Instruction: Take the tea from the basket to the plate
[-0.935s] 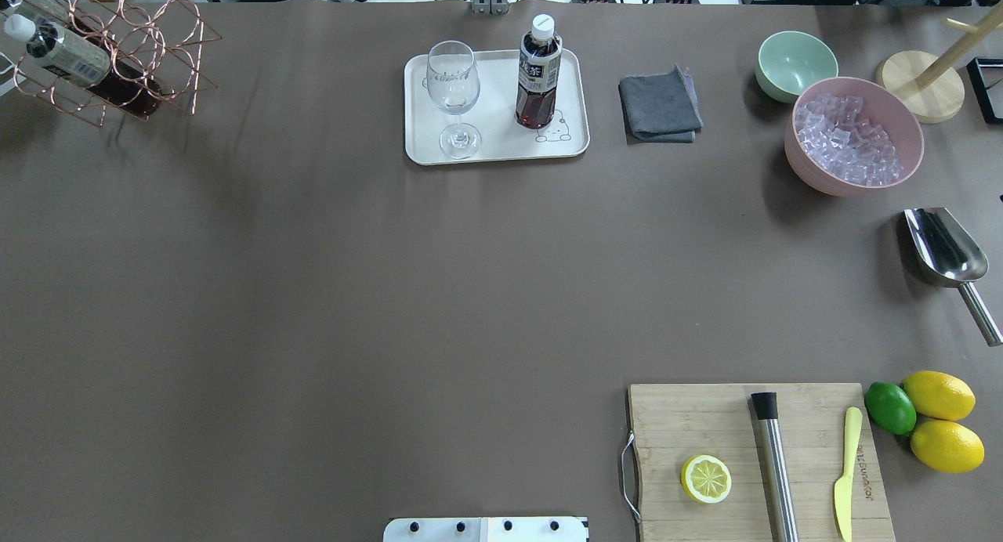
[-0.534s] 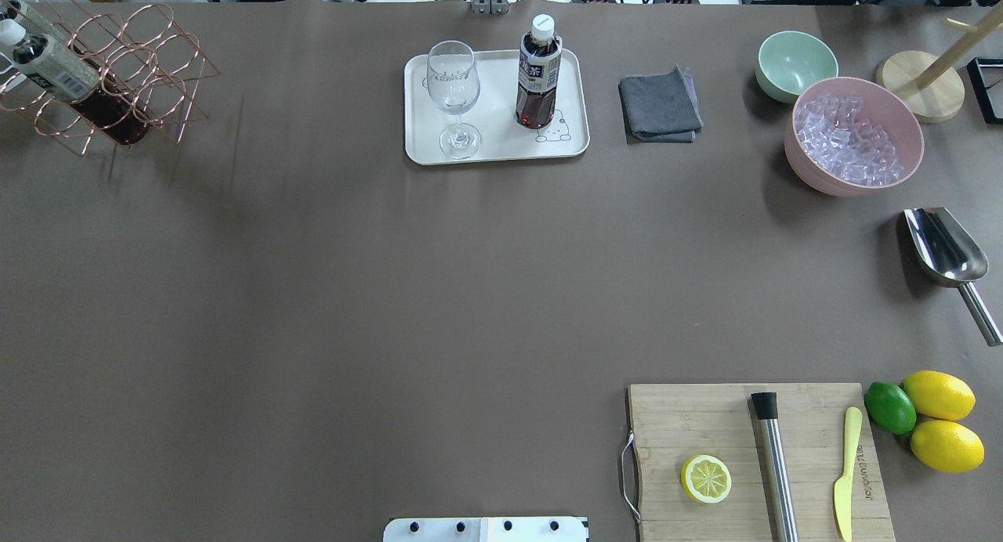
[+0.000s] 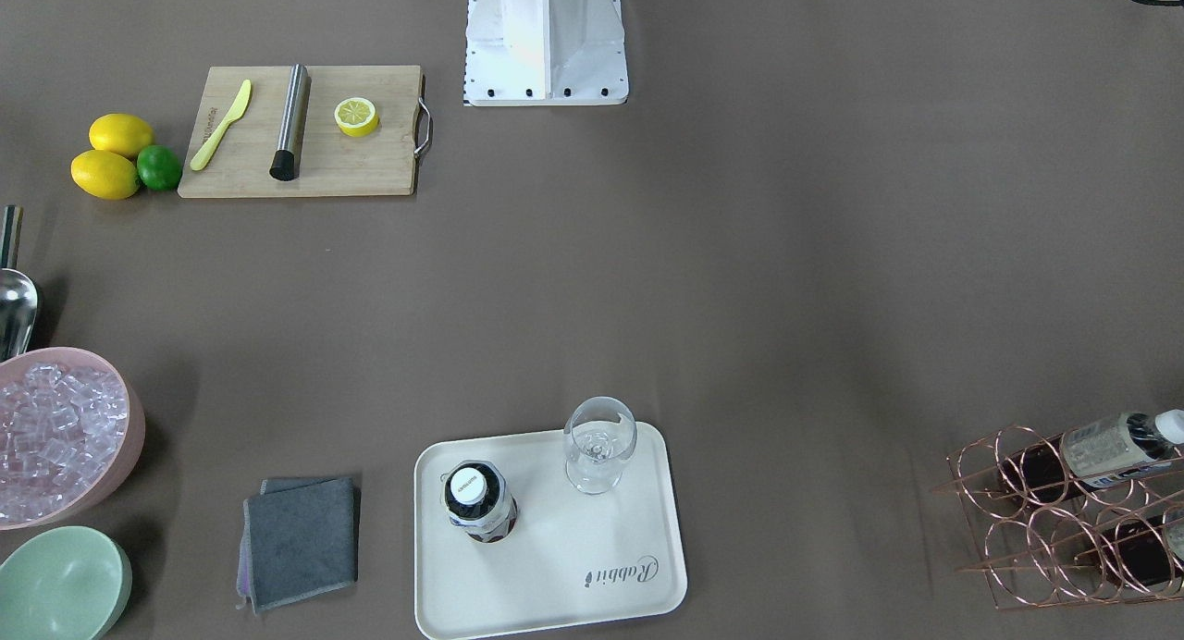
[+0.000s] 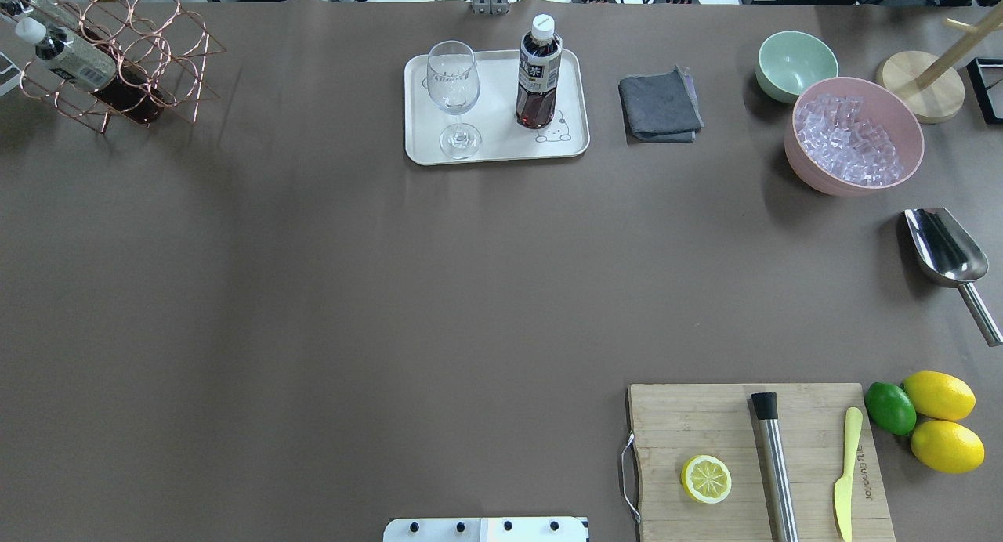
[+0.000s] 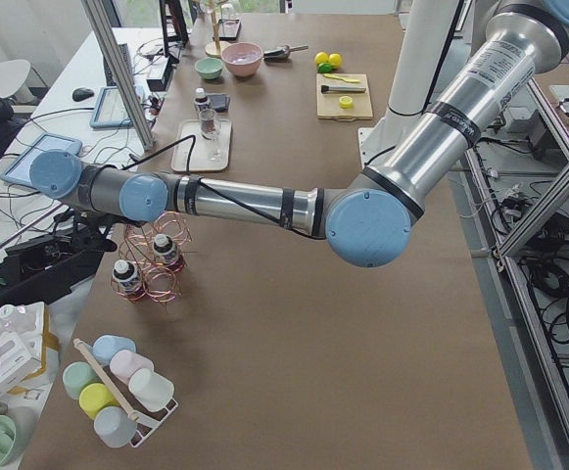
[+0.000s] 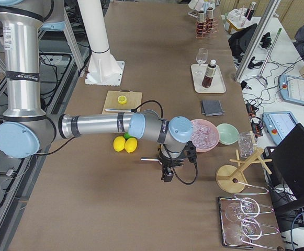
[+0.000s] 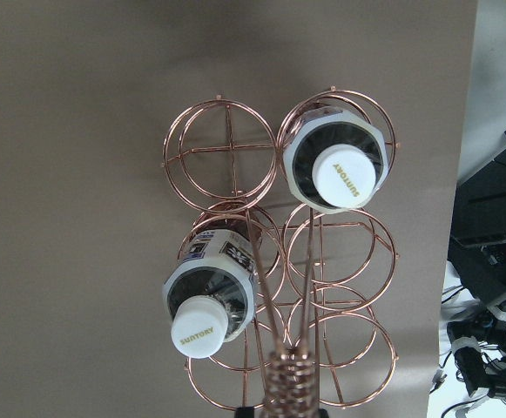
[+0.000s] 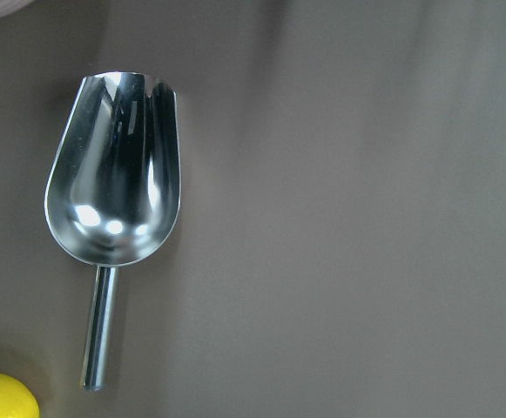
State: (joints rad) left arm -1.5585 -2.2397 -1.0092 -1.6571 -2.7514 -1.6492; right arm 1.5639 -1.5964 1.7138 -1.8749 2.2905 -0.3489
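Scanning from far left: basket (image 4: 117, 64) with two tea bottles (image 4: 74, 60) inside. The left gripper (image 7: 280, 407) is at its handle, grip can't be told. Centre: one tea (image 4: 538, 80) stands on the plate (image 4: 501, 146), so probably done. Far right: right gripper (image 6: 167, 177) over the scoop (image 4: 944, 248), wide open.

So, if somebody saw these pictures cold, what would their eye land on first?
Probably the copper wire basket at the table's far left corner, holding two tea bottles. Next, a third tea bottle standing upright on the cream plate beside a stemmed glass, and the pink bowl of ice on the far right.
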